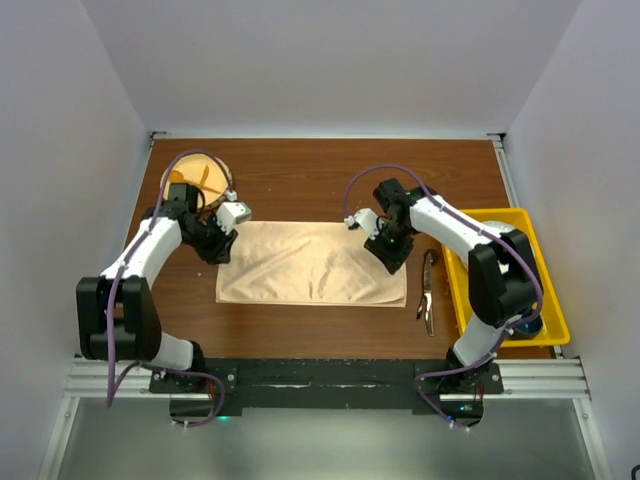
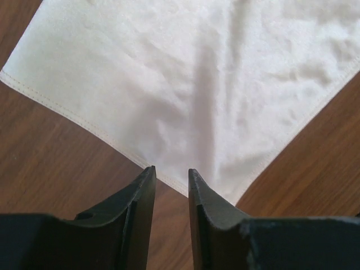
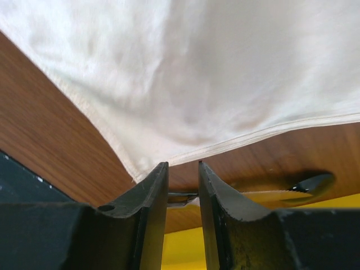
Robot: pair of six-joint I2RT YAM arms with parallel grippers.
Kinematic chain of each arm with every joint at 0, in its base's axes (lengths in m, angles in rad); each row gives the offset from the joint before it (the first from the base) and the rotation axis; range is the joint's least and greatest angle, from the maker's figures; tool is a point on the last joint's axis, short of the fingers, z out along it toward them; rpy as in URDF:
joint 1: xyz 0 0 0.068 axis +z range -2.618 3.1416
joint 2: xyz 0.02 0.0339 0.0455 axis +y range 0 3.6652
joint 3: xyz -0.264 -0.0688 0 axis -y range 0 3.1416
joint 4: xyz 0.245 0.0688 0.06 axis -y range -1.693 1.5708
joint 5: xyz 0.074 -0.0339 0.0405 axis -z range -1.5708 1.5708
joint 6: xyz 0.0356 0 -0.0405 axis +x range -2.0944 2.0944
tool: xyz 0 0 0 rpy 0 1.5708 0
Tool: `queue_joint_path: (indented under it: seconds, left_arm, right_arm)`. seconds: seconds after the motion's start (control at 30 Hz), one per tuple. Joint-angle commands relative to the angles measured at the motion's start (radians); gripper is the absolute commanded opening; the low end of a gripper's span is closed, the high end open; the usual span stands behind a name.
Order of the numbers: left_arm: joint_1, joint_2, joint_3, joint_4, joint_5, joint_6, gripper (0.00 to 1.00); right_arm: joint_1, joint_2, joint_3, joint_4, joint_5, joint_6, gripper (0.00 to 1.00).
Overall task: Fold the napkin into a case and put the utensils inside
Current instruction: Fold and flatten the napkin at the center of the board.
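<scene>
Napkin (image 1: 312, 265), corners at left gripper (image 2: 171, 171), right gripper (image 3: 183, 164)

Two white arms (image 1: 152, 243) with black joints (image 1: 497, 280), looping purple cables (image 1: 112, 310)

overhead view, wrist close-ups sharing napkin (image 1: 312, 275)

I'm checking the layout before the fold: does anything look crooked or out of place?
Only the napkin: its outline is about rectangular, but creases run through its middle. Nothing looks spilled or damaged.
</scene>
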Motion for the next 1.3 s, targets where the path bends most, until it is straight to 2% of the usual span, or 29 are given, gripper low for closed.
queue_joint_path:
  seconds: [0.0, 0.07, 0.27, 0.47, 0.73, 0.9, 1.1, 1.17, 1.27]
  left_arm:
    - [-0.002, 0.059, -0.014, 0.1, 0.038, -0.039, 0.33]
    - [-0.045, 0.08, -0.034, 0.121, 0.013, -0.039, 0.31]
    - [-0.051, 0.088, -0.139, 0.15, -0.01, -0.048, 0.26]
    - [-0.051, -0.001, -0.261, 0.115, -0.054, -0.033, 0.24]
    - [-0.051, -0.142, -0.345, 0.052, -0.129, -0.019, 0.23]
    - [-0.048, -0.179, -0.33, 0.035, -0.168, -0.013, 0.25]
    - [-0.048, -0.154, -0.246, 0.0, -0.108, -0.04, 0.28]
    - [-0.047, -0.165, -0.204, -0.026, -0.076, -0.031, 0.31]
    - [-0.045, -0.197, -0.118, -0.037, -0.002, -0.049, 0.41]
  right_arm:
    - [0.001, 0.052, 0.022, 0.044, 0.035, 0.046, 0.32]
    - [0.003, 0.079, 0.011, 0.07, 0.066, 0.046, 0.32]
    - [0.008, 0.141, 0.014, 0.118, 0.113, 0.044, 0.31]
    - [0.076, 0.172, 0.028, 0.141, 0.129, 0.007, 0.31]
    - [0.167, 0.161, 0.005, 0.136, 0.13, -0.029, 0.31]
    - [0.17, 0.141, -0.004, 0.109, 0.142, -0.051, 0.31]
    - [0.15, 0.086, -0.002, 0.094, 0.192, -0.074, 0.33]
    - [0.135, 0.074, 0.04, 0.058, 0.17, -0.068, 0.34]
    - [0.123, 0.022, 0.138, 0.008, 0.098, -0.042, 0.41]
